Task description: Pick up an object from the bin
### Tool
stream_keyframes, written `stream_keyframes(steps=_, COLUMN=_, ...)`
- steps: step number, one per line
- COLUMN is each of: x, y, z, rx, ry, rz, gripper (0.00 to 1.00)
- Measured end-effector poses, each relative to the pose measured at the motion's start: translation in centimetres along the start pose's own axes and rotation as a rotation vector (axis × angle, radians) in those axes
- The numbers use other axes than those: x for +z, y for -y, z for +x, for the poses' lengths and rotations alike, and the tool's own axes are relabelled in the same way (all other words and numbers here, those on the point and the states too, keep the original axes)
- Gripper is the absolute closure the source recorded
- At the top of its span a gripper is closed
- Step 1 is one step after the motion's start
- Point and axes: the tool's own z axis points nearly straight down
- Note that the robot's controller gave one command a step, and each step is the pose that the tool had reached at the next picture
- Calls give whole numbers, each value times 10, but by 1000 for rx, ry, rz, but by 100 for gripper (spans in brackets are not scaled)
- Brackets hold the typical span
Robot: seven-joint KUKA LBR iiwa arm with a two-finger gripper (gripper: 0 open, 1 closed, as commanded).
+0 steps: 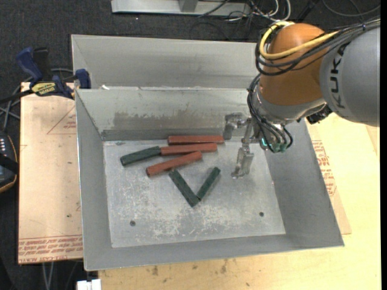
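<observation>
In the grey bin (181,231), at the left of the middle, lies one dark green stick (140,156). Next come the red-brown sticks (195,140), close together under the back wall; where they overlap, their number is hard to make out. Below them two more green sticks form a V (192,193). The gripper (242,171) hangs right of centre, just beside the right arm of the V (209,180) but apart from it, over bare floor. Whether it is open or closed cannot be told, and nothing is seen in it. Going straight down here, it would probably meet only metal, and a sideways move may push the V away. The orange wrist cover (290,59) hides the bin's upper right corner.
</observation>
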Motion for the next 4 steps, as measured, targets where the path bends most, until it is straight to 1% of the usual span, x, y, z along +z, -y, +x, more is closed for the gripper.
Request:
stream_keyframes(steps=1, x=-5, y=0, z=-1, rx=0, ry=8, rz=0, gripper=0)
stream_keyframes(steps=2, x=40, y=-39, z=-2, rx=-124, ry=11, rz=1, gripper=0)
stream_keyframes(steps=3, x=47, y=-85, z=-35, rx=-268, ry=9, rz=1, gripper=0)
stream_keyframes(steps=4, x=100, y=-90, z=-55, rx=-223, ry=11, rz=0, gripper=0)
